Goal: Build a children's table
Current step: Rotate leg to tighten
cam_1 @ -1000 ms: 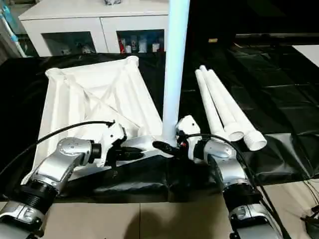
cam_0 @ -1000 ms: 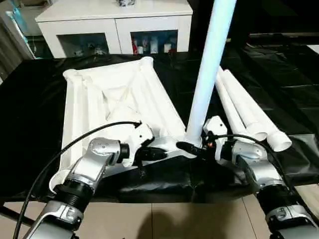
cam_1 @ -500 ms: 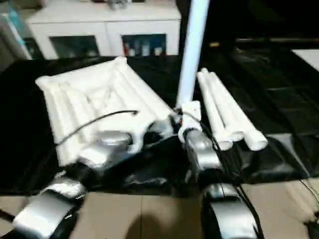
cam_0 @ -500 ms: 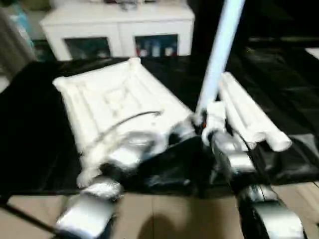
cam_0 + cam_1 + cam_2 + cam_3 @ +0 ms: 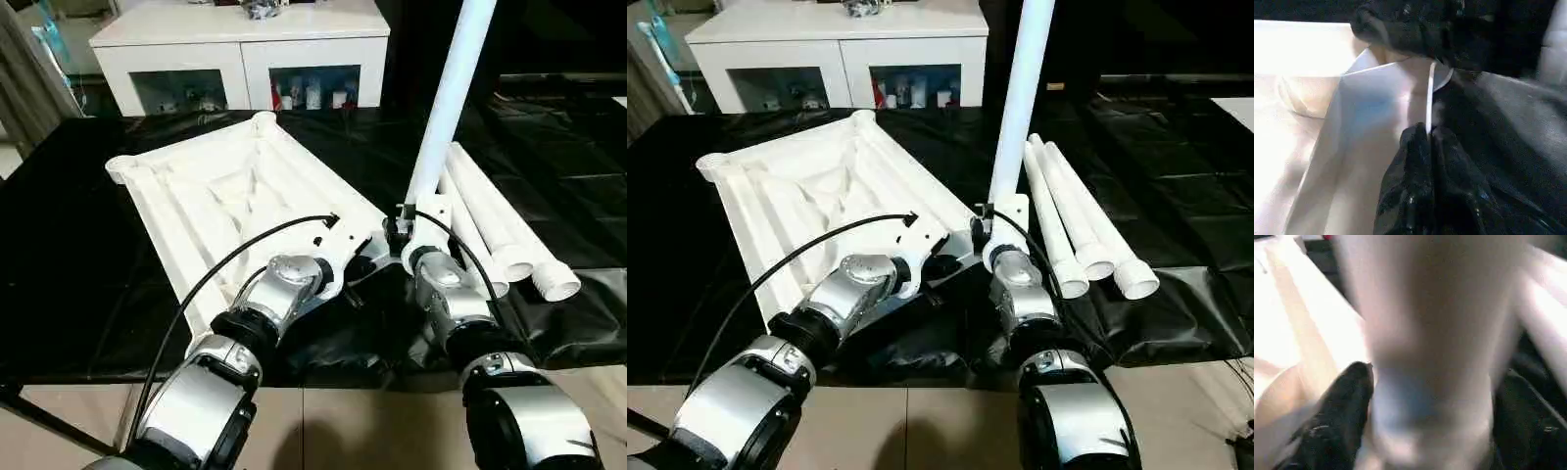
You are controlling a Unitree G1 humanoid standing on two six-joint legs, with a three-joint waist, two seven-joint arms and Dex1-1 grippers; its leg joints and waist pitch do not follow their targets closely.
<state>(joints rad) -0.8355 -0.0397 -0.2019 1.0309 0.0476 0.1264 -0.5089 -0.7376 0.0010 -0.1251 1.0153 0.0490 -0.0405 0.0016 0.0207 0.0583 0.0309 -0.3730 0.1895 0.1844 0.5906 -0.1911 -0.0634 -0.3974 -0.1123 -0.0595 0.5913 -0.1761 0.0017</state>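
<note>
- The table top (image 5: 230, 201) lies upside down on the black sheet (image 5: 69, 245), ribbed underside up, running from about 10 o'clock at its far end to the centre of the head view, where its near corner sits.
- One leg (image 5: 449, 103) stands upright in that near corner socket, rising toward 12 o'clock and leaning slightly to 1 o'clock. I judge it seated or nearly seated; the joint itself is hidden behind the wrists.
- Three loose legs (image 5: 490, 230) lie side by side on the sheet at about 3 o'clock of the standing leg, flared ends toward the robot, untouched.
- The left gripper (image 5: 1427, 142) is pinched shut on a thin white edge of the table top at the corner, black fingertips (image 5: 1413, 147) pressed together with only that lip between them. It appears to steady the top.
- The right gripper (image 5: 1430, 396) straddles the base of the upright leg, one black finger (image 5: 1347, 396) on each side. The fingers stand wide, but whether they press the tube or merely bracket it I cannot tell.
- Progress, as I judge it: one leg of four is in place or close to it; three sockets remain empty, at the far corners and the near-left one.
- What is left: fit the remaining legs, then turn the table onto its feet.
- A white cabinet (image 5: 240, 54) stands beyond the sheet at 12 o'clock, no part of the job.
</note>
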